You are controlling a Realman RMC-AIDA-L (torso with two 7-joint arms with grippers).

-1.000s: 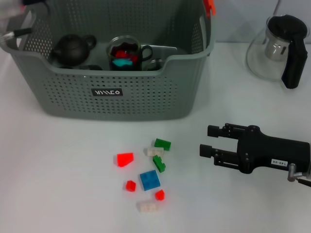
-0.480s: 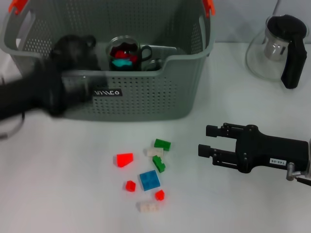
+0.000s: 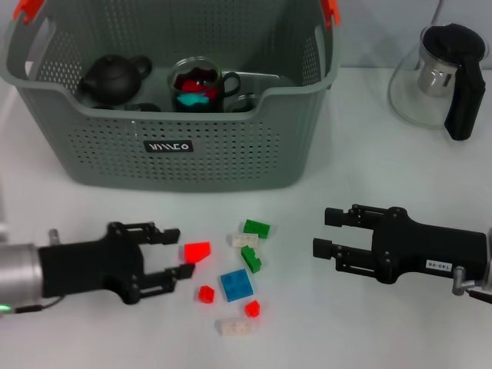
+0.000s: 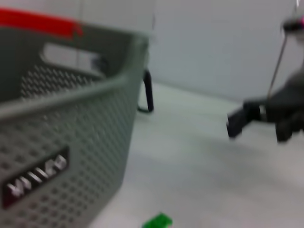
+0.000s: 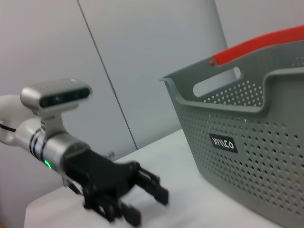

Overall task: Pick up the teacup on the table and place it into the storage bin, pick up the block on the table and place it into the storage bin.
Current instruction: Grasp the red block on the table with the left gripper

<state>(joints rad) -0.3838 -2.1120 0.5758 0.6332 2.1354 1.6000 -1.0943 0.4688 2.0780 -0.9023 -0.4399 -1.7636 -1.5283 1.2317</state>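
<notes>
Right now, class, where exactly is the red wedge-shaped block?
In the head view, the red wedge block lies on the table left of the block cluster, just past the open fingertips of the left gripper, in front of the storage bin.

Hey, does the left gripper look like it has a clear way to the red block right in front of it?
Probably yes. The left gripper is open low over the table, and the red block lies just past its fingertips with nothing between them. The other blocks lie beyond it, towards the right gripper.

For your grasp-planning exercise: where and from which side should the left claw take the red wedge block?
Grip the red wedge block across its flat side faces, not the sloped one. Probably come from its left, where the open left claw already points at it; other bricks crowd its right.
</notes>
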